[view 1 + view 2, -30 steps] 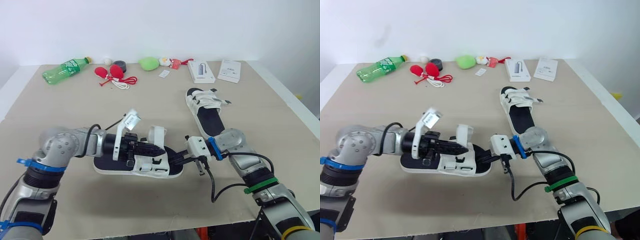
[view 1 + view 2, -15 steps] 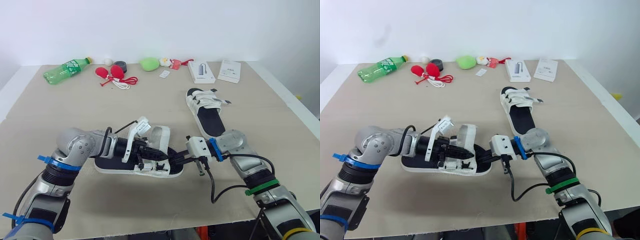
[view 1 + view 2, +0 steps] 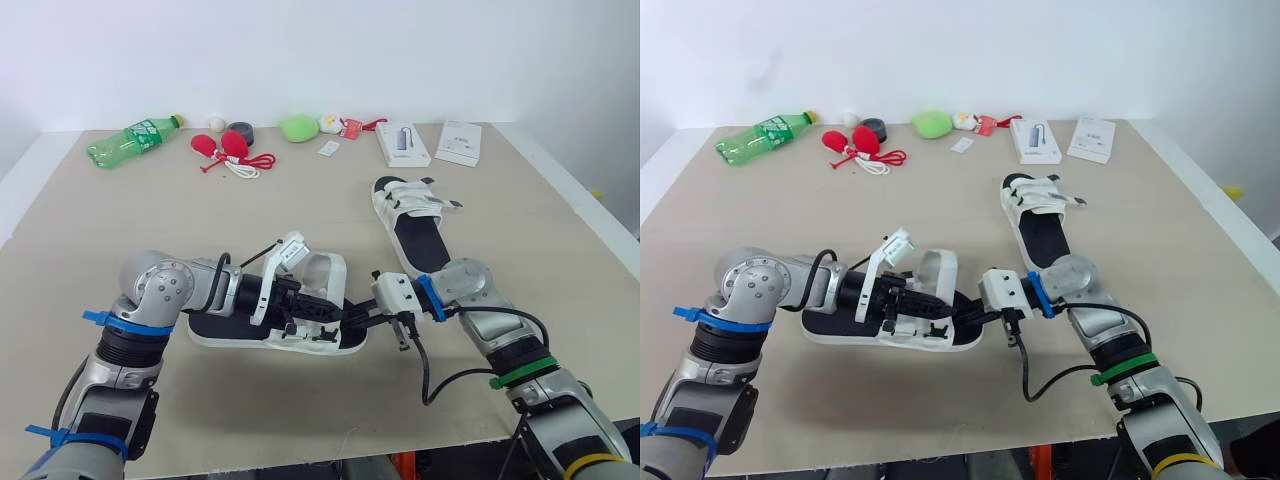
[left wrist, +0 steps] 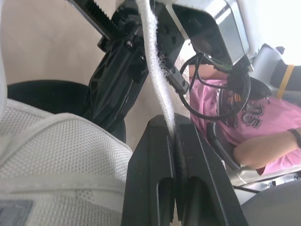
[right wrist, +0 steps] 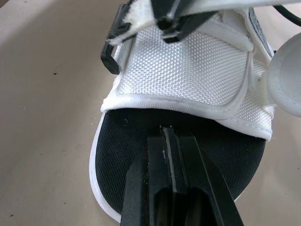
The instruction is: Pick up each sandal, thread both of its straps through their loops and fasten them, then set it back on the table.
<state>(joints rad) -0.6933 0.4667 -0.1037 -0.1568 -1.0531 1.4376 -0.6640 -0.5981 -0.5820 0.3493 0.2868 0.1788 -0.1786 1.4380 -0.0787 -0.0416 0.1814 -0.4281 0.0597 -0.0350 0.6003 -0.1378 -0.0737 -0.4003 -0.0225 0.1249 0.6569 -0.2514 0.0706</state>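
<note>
The near sandal [image 3: 222, 330], black-soled with white mesh straps, lies flat on the table in front of me. My left gripper [image 3: 328, 312] reaches over its front band and is shut on a white fuzzy strap [image 4: 157, 89], holding it in a loose loop. From the other side, my right gripper [image 5: 168, 129] is shut, its tips resting on the black insole [image 5: 141, 141] at the toe end. The two grippers nearly meet over the sandal's toe. A second sandal [image 3: 420, 235] lies further back on the right, its white straps [image 3: 410, 196] at the far end.
Along the far edge sit a green bottle [image 3: 130, 140], red bulbs with a cord [image 3: 230, 148], a green soft toy [image 3: 297, 126] and two white boxes [image 3: 403, 143] [image 3: 459, 142]. A person in a pink shirt [image 4: 235, 122] sits beside the table. The table's front edge is close.
My left gripper has moved right along the near sandal, toward the right gripper, and lower, bringing the strap over the front band. The right gripper has stayed on the toe.
</note>
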